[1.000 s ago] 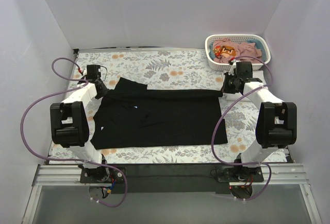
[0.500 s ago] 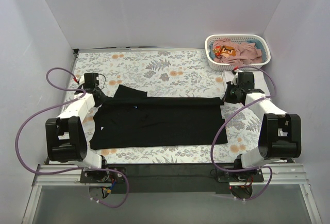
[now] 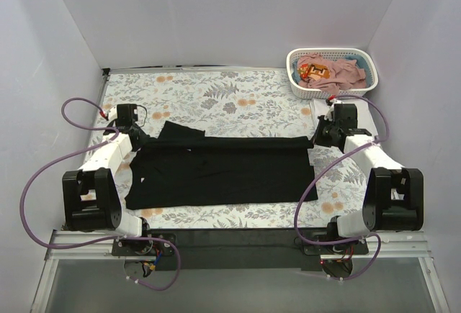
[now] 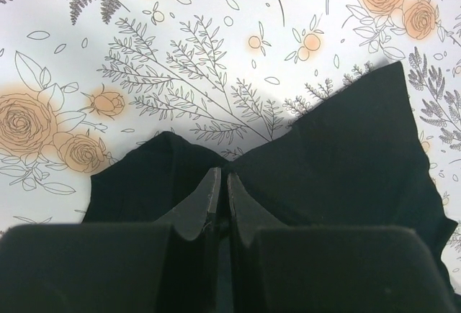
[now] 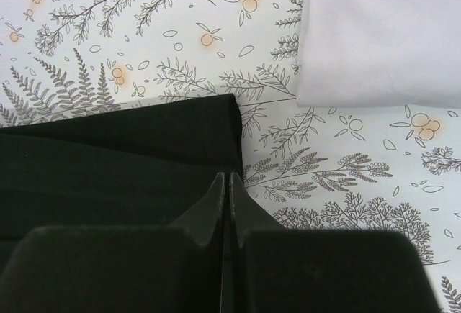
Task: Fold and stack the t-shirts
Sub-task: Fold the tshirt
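From above, the black t-shirt (image 3: 223, 169) lies spread flat across the floral-covered worktop (image 3: 216, 93), stretched between my two sets of fingers. My left fingers (image 3: 139, 139) sit at its far left corner, where a sleeve juts out just beyond them. My right fingers (image 3: 318, 134) sit at the far right corner, and the folded far edge of the shirt runs straight from one to the other. Well beyond my right fingers, in the far corner, the white basket (image 3: 297, 83) holds a crumpled heap of pink t-shirts (image 3: 344, 73).

Through my left wrist camera, my left fingers are pressed together with no gap showing. They close on the black t-shirt's edge, and the dark fabric rises in a small peak on either side of the tips. To the right of the tips and beyond them, a broad flap of the shirt fans out over the floral print. To the left the fabric ends close by, and only printed roses and ferns lie past it.

Through my right wrist camera, my right fingers are likewise squeezed tight together, gripping the shirt right at its edge. The black layers lie stacked to the left of the tips. The white t-shirt (image 5: 374, 32) rests flat beyond them to the right, apart from the black one.
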Tool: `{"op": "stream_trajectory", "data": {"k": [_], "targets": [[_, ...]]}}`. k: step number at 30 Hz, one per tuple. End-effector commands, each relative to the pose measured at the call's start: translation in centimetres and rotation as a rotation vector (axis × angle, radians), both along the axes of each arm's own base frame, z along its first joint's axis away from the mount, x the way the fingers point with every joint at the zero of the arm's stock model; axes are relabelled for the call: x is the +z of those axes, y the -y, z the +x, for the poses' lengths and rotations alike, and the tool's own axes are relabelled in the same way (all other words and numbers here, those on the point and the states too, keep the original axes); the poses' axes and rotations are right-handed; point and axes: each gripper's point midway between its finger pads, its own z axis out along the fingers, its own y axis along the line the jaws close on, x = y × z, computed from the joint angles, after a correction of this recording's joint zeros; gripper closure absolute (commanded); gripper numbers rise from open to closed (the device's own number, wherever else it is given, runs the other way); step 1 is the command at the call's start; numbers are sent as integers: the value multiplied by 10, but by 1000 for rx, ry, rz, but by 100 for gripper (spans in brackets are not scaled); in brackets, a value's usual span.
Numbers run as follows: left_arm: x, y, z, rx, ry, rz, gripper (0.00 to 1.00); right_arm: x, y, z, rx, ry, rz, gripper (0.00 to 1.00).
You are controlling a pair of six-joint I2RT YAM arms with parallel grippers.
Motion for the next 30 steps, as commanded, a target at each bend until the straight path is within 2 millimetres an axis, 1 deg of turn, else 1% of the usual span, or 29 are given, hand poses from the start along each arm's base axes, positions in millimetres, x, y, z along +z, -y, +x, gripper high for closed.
{"op": "stream_trajectory", "data": {"k": [1, 3, 8, 10, 11, 12, 13, 14, 15, 16, 17, 18, 20, 22, 23, 24, 25, 26, 27, 28, 29, 30], "targets": [[15, -17, -6, 78, 40, 54, 100, 6, 9, 3, -35, 43, -22, 99], [6, -15, -12, 75, 22, 46, 100, 0, 8, -1, -28, 27, -18, 99], [-14, -12, -22, 79, -22, 23, 100, -26, 6, -10, -18, -42, -10, 99], [-20, -11, -26, 90, -33, 15, 100, -31, 5, -10, -11, -52, -7, 99], [-22, -11, -26, 91, -37, 12, 99, -35, 3, -10, 0, -66, 2, 99], [-22, -10, -27, 95, -35, 7, 94, -36, 2, -10, 6, -70, 5, 98], [-22, -9, -27, 94, -31, 3, 91, -36, 1, -9, 11, -73, 8, 96], [-19, -10, -26, 99, -19, 2, 86, -36, -1, -8, 17, -73, 16, 94], [-16, -9, -26, 97, -11, 0, 69, -35, -1, -8, 19, -74, 18, 84], [-13, -9, -24, 95, 3, -2, 59, -34, -2, -8, 19, -71, 19, 80], [-8, -8, -23, 90, 16, -2, 51, -29, -2, -5, 17, -62, 19, 75], [1, -9, -21, 86, 43, 2, 41, -27, -2, -6, 15, -66, 18, 66], [15, -8, -16, 67, 80, 9, 35, -17, -1, -4, 9, -45, 12, 57], [33, -6, -9, 43, 126, 12, 33, -6, -2, -2, 5, -33, 12, 48], [45, -5, -2, 19, 151, 21, 31, 1, -3, -1, 0, -17, 6, 47], [50, -2, 2, -1, 161, 17, 31, 6, -6, -2, 5, -16, 2, 46], [54, 5, 7, -31, 169, 13, 30, 12, -6, -1, -9, -2, -6, 45], [66, 11, 17, -67, 192, 18, 30, 14, -8, -3, -10, -3, -5, 45], [69, 18, 22, -102, 196, 13, 30, 16, -10, -5, -9, 0, -1, 44], [60, 37, 29, -167, 164, 13, 30, 22, -16, -5, 1, 19, 4, 44], [59, 44, 34, -200, 155, 23, 30, 25, -19, -7, 10, 26, 6, 44], [63, 48, 44, -231, 151, 60, 30, 26, -26, -9, 31, 30, 4, 44]]}}
